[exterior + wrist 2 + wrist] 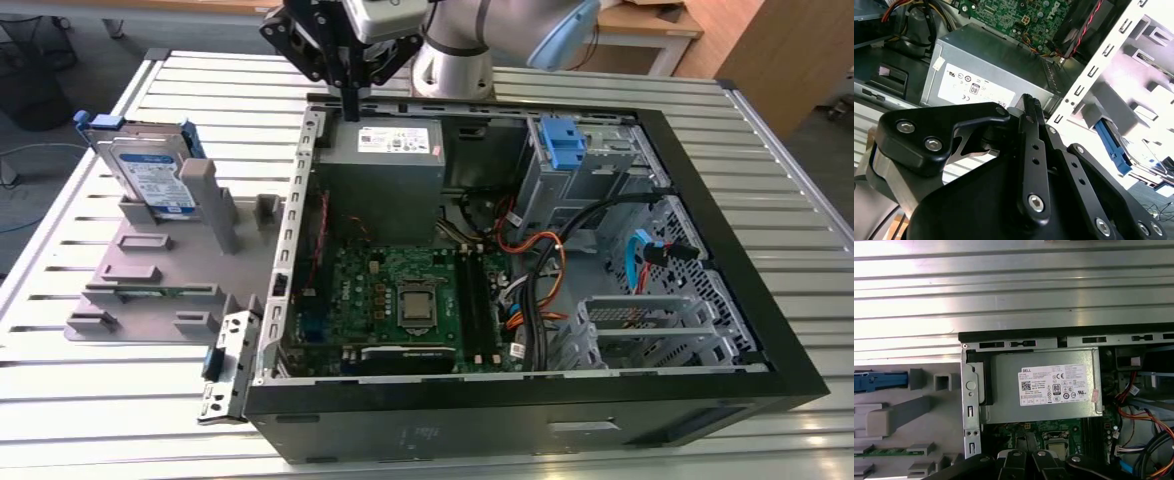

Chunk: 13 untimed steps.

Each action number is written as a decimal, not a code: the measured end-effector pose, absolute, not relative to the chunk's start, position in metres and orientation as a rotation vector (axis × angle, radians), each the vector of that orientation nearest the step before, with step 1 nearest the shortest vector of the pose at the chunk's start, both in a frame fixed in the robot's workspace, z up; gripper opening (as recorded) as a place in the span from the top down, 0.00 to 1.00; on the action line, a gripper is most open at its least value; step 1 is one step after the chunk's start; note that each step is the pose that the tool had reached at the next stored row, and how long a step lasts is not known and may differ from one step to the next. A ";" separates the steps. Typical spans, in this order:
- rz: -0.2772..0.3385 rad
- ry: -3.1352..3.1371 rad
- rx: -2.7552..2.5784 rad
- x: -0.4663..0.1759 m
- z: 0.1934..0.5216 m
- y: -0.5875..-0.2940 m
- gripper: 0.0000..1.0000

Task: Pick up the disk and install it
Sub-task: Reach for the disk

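The disk [144,172], a silver drive with a white-and-blue label in a blue bracket, stands on edge in a grey holder [160,260] on the exterior view's left, outside the computer case. In the first wrist view the disk's blue bracket [879,381] shows end-on. My gripper [350,100] hangs over the far wall of the open case, just above the grey power supply box [387,145], well to the right of the disk. Its fingers are shut together on nothing, as seen in both wrist views: gripper [1030,104], gripper [1024,457].
The open black computer case [747,330] lies on a slatted metal table [120,380]. Inside are a green motherboard [400,300], loose cables [534,260] and a metal drive cage with a blue latch [562,146]. A memory stick [154,292] lies in the grey holder.
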<state>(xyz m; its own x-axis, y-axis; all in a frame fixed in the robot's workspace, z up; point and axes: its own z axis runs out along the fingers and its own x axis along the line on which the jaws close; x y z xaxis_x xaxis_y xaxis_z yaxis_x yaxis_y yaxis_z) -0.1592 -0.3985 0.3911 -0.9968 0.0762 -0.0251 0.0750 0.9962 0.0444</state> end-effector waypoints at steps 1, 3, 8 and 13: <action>0.068 3.112 0.118 -0.159 0.391 -0.398 0.89; 0.068 3.112 0.118 -0.160 0.391 -0.398 0.89; 0.068 3.112 0.118 -0.162 0.391 -0.398 0.89; 0.068 3.112 0.118 -0.165 0.391 -0.398 0.89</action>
<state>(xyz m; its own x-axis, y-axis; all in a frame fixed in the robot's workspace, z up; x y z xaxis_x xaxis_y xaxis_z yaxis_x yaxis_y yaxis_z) -0.1648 -0.3985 0.3909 -0.9968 0.0763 -0.0251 0.0751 0.9962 0.0444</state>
